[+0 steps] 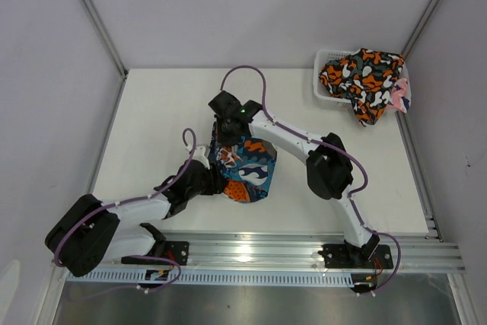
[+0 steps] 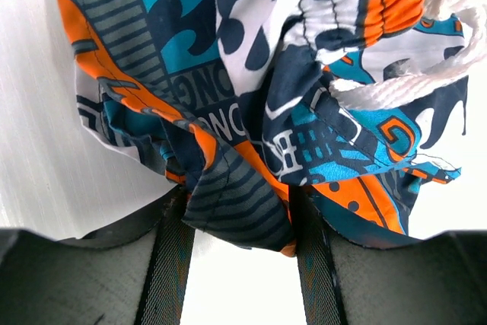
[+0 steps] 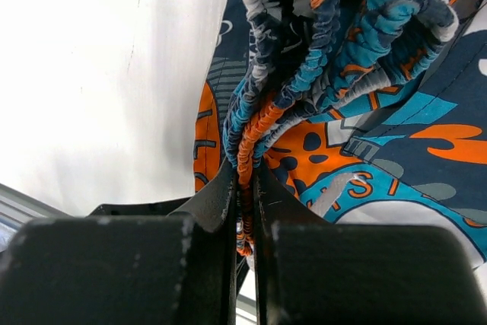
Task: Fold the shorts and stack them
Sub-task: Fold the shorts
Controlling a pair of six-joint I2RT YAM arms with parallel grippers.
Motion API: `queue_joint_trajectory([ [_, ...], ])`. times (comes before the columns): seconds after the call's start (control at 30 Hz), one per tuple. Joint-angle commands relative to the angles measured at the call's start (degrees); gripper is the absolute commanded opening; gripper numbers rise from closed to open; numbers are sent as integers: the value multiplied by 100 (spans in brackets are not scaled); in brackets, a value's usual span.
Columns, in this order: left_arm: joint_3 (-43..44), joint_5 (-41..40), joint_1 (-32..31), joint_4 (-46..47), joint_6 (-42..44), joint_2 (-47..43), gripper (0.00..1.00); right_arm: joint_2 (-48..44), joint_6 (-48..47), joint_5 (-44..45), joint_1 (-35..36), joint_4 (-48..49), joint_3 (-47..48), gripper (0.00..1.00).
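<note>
From above, you have the patchwork shorts (image 1: 247, 169) bunched mid-bench (image 1: 160, 112), with the left tool (image 1: 215, 175) at their near-left edge and the right tool (image 1: 227, 141) at their far edge. The camouflage shorts (image 1: 364, 78) and pink shorts (image 1: 401, 97) lie in the white basket (image 1: 323, 90) at the far right. Your left wrist view shows the left tool (image 2: 240, 222) part-closed around a fabric fold, "ONG" printed just above, a white drawstring (image 2: 396, 89) alongside. Your right wrist view shows the right tool (image 3: 245, 188) pinched tight on the elastic waistband (image 3: 304, 74).

A white table (image 1: 160, 112) fills the middle of the frame, boxed by pale grey walls (image 1: 251, 5); a shiny metal rail (image 1: 259, 253) runs along the bottom, catching glare.
</note>
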Motion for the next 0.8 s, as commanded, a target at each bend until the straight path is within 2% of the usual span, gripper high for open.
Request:
queue_joint_trajectory([
  [0.0,-171,-25,-75,-388,-92,-46,54,-84,-168,-92,71,1,201,4],
  [0.03,-171,-25,-75,-397,-92,-46,54,-48,-220,-144,89,1,201,5],
  [0.13,-179,-7,-75,-415,-92,-55,54,145,-317,-197,107,-17,227,20],
  [0.27,-223,37,-110,-493,-162,-151,59,312,-528,-356,124,-26,289,71],
  [0.33,-276,72,-137,-686,-206,-327,64,277,-554,-391,124,36,263,73],
  [0.37,-294,63,-163,-791,-267,-423,70,260,-563,-399,116,62,254,73],
  [0.57,-162,-42,-181,-2214,-461,-1986,87,189,-563,-558,19,150,263,78],
  [0.7,-13,-139,-181,-3189,-584,-2761,93,40,-572,-567,-34,229,201,80],
  [0.77,66,-235,-181,-3472,-619,-3051,99,-222,-581,-584,-60,369,61,80],
])
